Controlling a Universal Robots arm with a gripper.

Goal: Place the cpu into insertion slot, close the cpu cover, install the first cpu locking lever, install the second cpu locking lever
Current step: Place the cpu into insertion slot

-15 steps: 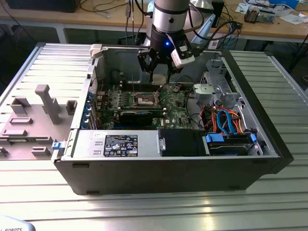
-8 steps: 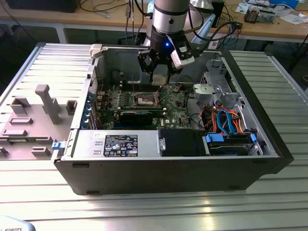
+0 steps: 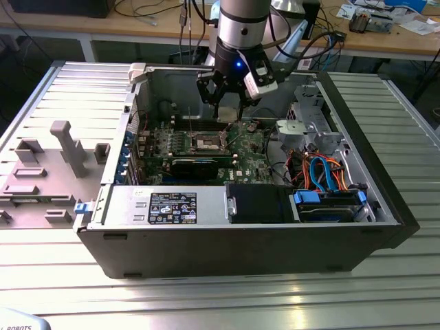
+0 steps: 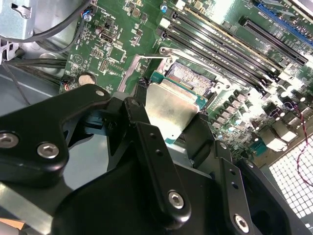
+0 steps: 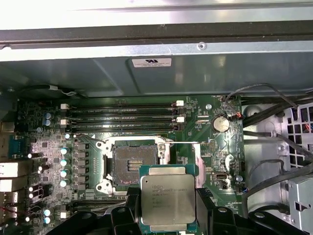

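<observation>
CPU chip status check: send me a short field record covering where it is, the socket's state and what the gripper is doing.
held item: chip, silver top facing up
holder: gripper, closed on two opposite edges of the chip
chip placement: raised above the board, not seated
socket: uncovered and empty, contacts exposed
alignment: chip sits off to one side of the socket, not centred over it
setting: inside the open computer case

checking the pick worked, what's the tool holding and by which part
The cpu, clamped by two opposite side edges in the tool, its metal top bare.
</observation>
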